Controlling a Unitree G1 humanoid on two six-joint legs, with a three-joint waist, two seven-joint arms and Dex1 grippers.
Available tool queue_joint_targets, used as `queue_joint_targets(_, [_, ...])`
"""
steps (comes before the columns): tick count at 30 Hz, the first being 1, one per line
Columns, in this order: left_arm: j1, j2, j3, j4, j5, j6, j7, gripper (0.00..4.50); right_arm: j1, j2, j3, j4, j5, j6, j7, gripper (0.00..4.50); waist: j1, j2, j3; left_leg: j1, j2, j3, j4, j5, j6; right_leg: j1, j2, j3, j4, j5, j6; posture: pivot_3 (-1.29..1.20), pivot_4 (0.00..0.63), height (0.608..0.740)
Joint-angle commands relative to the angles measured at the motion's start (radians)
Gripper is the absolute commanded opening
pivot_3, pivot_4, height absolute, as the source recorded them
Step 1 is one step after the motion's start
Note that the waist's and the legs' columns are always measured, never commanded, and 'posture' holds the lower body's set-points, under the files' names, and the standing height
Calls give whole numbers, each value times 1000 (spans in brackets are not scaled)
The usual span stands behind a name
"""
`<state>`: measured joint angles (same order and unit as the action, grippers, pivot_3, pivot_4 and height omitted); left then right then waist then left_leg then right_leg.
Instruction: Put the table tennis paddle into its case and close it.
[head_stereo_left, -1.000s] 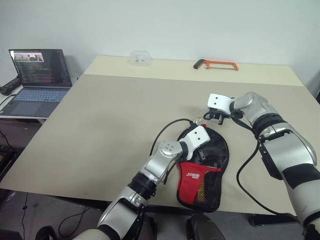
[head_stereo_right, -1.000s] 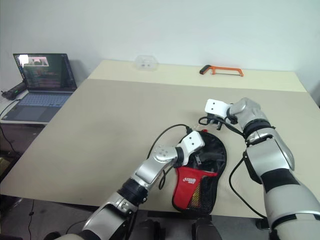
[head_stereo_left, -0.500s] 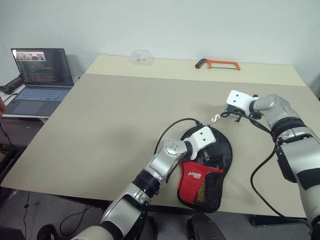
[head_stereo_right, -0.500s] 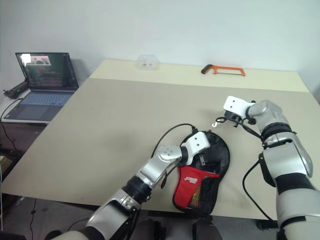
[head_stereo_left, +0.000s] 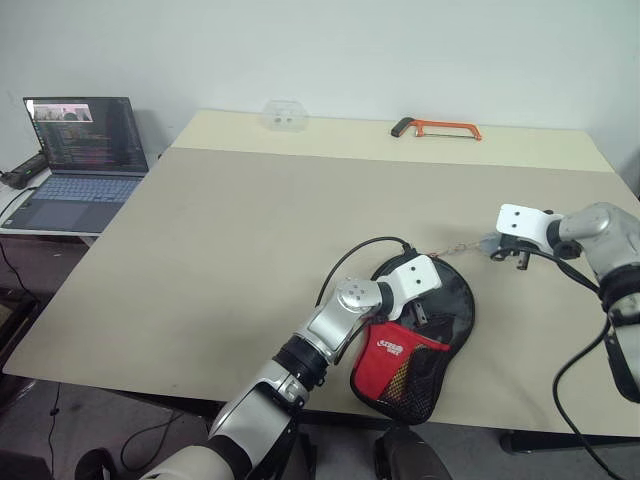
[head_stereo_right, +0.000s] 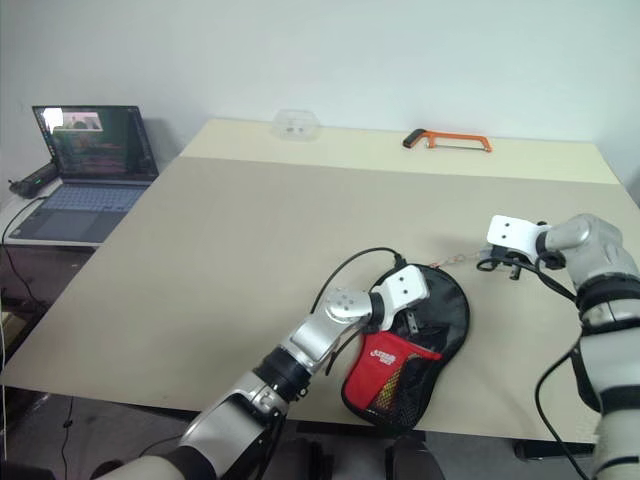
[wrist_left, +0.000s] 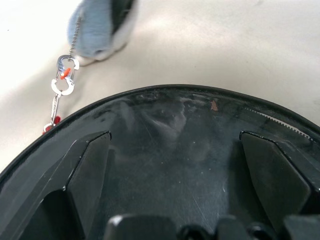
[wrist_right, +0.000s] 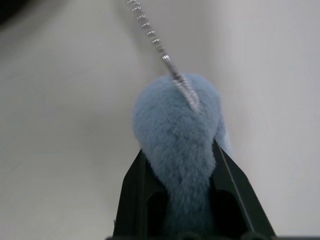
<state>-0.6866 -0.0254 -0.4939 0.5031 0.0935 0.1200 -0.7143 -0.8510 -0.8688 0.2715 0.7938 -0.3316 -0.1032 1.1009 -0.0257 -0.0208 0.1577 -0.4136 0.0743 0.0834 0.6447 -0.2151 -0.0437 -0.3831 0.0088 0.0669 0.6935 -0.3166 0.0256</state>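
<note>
Fluffy charm (wrist_right: 176, 135) clenched in right hand (head_stereo_left: 503, 248), now farther right, chain (head_stereo_left: 455, 246) taut.

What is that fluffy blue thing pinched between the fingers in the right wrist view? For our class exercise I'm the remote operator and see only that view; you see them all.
Observer: It's the charm, chained to the rim of the case, held shut in the right gripper.
Operator: Where is the chain running?
Observer: From the charm across the table to a clip at the case's edge.
Operator: And the other arm?
Observer: The left gripper sits open over the case's black cover.
Operator: Anything else around?
Observer: A hacksaw lies at the far edge.
</note>
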Motion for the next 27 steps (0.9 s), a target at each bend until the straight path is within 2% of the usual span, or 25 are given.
queue_joint_targets(1, [8,3,-22,59,40,5,0,4500,106,-55,-41,-236,50,110,79,357,0,0,0,0,0,0,0,0,0,0,0,0,0,0,0,0,150,740])
queue_joint_targets(6, [9,4,-23,68,38,-4,-9,4500,220,-110,-73,-380,53,201,69,357,-2,0,0,3,0,-1,0,0,0,4,0,-1,-2,0,0,0,150,740])
queue_joint_targets(14, [4,4,-19,81,37,-10,-15,4500,305,-183,-101,-437,65,227,66,357,5,0,0,3,1,-1,-1,-1,2,9,0,-5,-10,0,0,0,150,740])
queue_joint_targets(21, [3,11,-14,84,38,-10,-22,4500,333,-242,-121,-407,79,225,44,357,15,0,0,2,0,0,-1,-3,4,10,-1,-4,-13,0,1,0,150,740])
queue_joint_targets(27, [5,20,-9,83,39,-7,-21,4500,447,-336,-170,-480,136,232,104,357,26,0,0,3,0,0,-1,-3,4,10,-1,-4,-13,0,1,0,150,740])
